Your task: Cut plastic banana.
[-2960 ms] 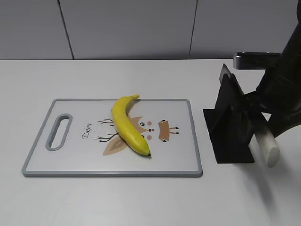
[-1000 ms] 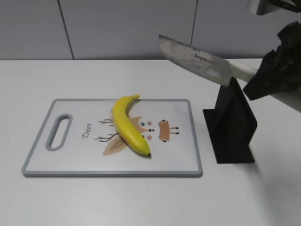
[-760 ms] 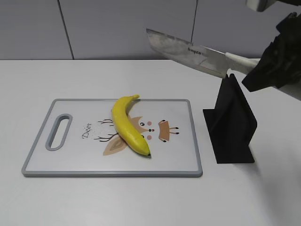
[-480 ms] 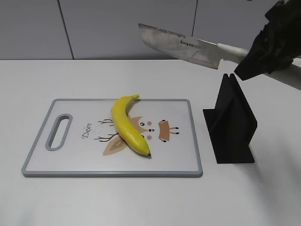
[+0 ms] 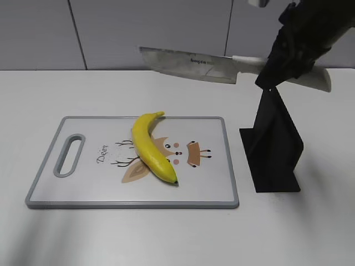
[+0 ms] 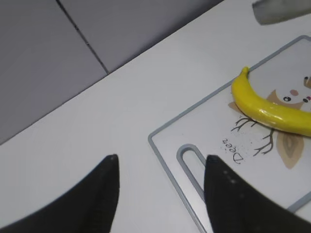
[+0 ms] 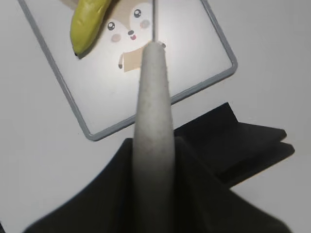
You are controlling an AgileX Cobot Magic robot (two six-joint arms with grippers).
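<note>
**Robot Arm Held Cleaver in the Air Above Banana**

The right gripper (image 5: 288, 64), reaching in from the upper right of the exterior view, was clamped shut on the pale handle of a knife (image 5: 191, 64), holding it aloft and well clear of the table (image 5: 166, 238). The broad steel blade pointed left and ran nearly level, its tip hanging above and behind the far edge of the cutting board (image 5: 216, 194). In the right wrist view, the handle (image 7: 154, 126) ran straight out between the dark fingers (image 7: 204, 194), and the blade showed only as a thin edge-on line.

The left gripper (image 6: 160, 187) appeared only in its own wrist view, where its two dark fingertips (image 6: 104, 189) stood wide apart with nothing between them, poised over the table near the board's handle slot (image 6: 192, 167).

One banana (image 5: 151, 147) lay on the board, curved and bright yellow, its stem toward the far edge and its dark tip toward the near edge, resting across a printed cartoon deer (image 5: 186, 152). There was one board, white with a grey rim, and one knife. One black knife stand (image 5: 274, 147) stood on the table just to the right of the board, directly below the right gripper. Two grippers were in view across the three cameras.
</note>
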